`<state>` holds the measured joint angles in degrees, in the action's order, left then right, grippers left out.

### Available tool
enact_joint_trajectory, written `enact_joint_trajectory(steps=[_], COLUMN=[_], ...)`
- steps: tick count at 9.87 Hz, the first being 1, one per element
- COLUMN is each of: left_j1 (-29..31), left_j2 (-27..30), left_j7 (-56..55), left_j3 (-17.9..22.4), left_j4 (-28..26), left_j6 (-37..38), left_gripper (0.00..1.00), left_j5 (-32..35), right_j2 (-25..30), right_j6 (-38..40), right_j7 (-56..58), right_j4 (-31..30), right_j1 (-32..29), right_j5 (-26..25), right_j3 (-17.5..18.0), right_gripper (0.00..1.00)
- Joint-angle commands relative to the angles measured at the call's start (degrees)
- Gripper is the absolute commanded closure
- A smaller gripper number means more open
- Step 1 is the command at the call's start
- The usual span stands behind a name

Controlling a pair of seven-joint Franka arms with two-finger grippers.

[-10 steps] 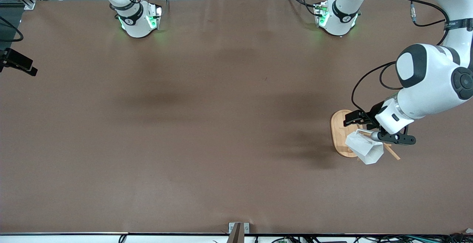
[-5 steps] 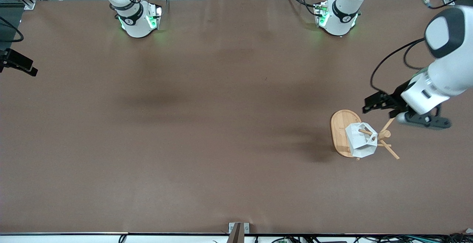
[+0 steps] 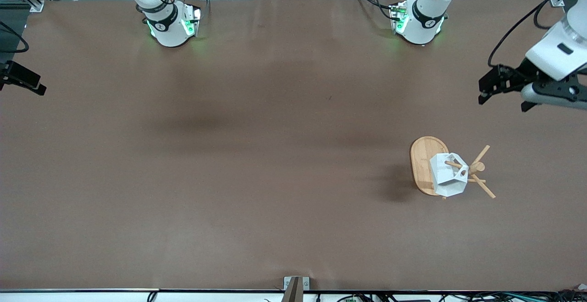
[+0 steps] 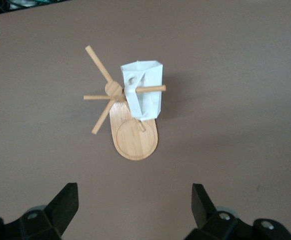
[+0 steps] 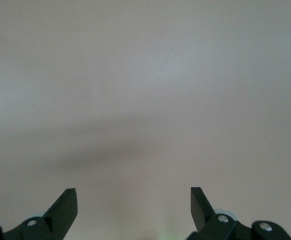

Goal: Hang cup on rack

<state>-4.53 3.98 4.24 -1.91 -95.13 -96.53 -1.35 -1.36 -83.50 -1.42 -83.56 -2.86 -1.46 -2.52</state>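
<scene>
The rack (image 3: 429, 164) stands toward the left arm's end of the table, with the cup (image 3: 447, 180) hung on a peg at its 9 o'clock side. The left gripper (image 3: 504, 92), released, should lift clear of the pegs. The right gripper (image 5: 134, 200), spread empty, waits. Count: 1 rack, 1 cup, 2 grippers.

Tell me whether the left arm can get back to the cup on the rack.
Probably yes: the left tool is open above bare table, and nothing lies between it and the cup hanging on the rack.

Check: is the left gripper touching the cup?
Apart. The front view shows the left gripper open, well clear of the cup, which hangs on the rack.
</scene>
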Motion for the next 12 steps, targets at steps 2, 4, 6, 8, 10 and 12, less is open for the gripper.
enact_joint_trajectory(steps=[2,4,6,8,10,12], left_j1=[-0.2,2.8,5.5,7.3,9.2,9.3], left_j2=[3.0,4.5,4.5,4.5,4.0,3.0], left_j7=[-2.0,-2.1,-2.0,-2.0,-1.3,-0.8], left_j3=[1.0,-1.4,-4.1,-6.0,-7.6,-7.5], left_j4=[-2.0,-2.2,-2.3,-2.8,-2.0,-0.9], left_j6=[6.7,7.2,7.2,7.1,7.2,7.3], left_gripper=[0.0,0.0,0.0,0.0,0.0,0.0], left_j5=[1.6,1.8,1.8,1.8,1.8,1.8], right_j2=[0.4,0.4,0.4,0.4,0.4,0.4], right_j6=[-0.5,-0.4,-0.3,-0.2,-0.2,-0.2], right_j7=[-0.2,-0.3,-0.2,-0.2,-0.2,-0.2], right_j4=[-0.6,-0.7,-0.7,-0.7,-0.7,-0.7], right_j1=[-0.7,-0.7,-0.7,-0.7,-0.7,-0.7], right_j5=[-0.1,-0.1,-0.1,-0.1,-0.1,-0.1], right_j3=[0.6,0.6,0.6,0.6,0.6,0.6], right_gripper=[0.0,0.0,0.0,0.0,0.0,0.0])
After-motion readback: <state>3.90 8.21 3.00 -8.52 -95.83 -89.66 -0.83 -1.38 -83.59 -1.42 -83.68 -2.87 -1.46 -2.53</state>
